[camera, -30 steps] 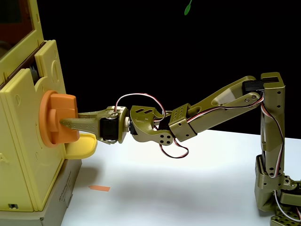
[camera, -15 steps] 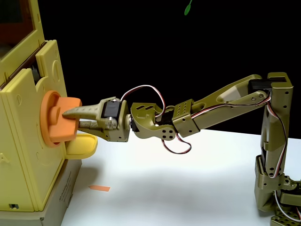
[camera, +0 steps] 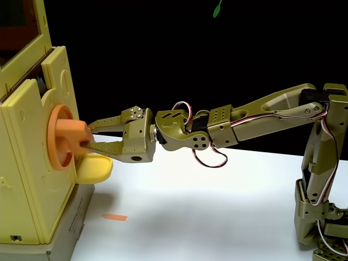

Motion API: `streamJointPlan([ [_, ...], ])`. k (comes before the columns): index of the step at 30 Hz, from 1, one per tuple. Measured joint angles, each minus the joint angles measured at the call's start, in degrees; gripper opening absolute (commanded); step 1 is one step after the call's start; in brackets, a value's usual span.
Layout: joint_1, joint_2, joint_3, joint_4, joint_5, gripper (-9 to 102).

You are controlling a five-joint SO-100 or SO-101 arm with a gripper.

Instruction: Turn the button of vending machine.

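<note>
Item, fixed view: your vending machine (camera: 32, 179), pale yellow plastic, stands at the left edge of the picture, cut off at top and left, so you see just a corner of its yellow-framed window (camera: 22, 27). No brand, label or readable writing shows on it; raised outlines moulded into its side panel cannot be read as letters. It rests on a grey base block (camera: 73, 228), whose faint printed marks are too small to make out. The button (camera: 68, 142), an orange disc with a raised bar, sits on the machine's right-hand face, just above the small yellow tray (camera: 95, 168) that juts from the same face. Your end effector (camera: 87, 136), olive green, reaches in from the right of the machine and pinches the button's bar, one finger above it and one below. The fingertips' contact is partly masked by the bar. On the white desk (camera: 206, 217), right of the base block, lies a small orange tape strip (camera: 115, 217), unmarked. The arm's base is cut off at the lower right corner.
</note>
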Motion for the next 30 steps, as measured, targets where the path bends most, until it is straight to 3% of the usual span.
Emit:
streamJointPlan([
  [5,-0.3,1.1,0.9,-0.3,18.5,-1],
  [13,-0.4,1.6,1.0,-0.3,29.6,-1],
  [30,-1.2,3.2,2.3,-0.1,29.7,6],
])
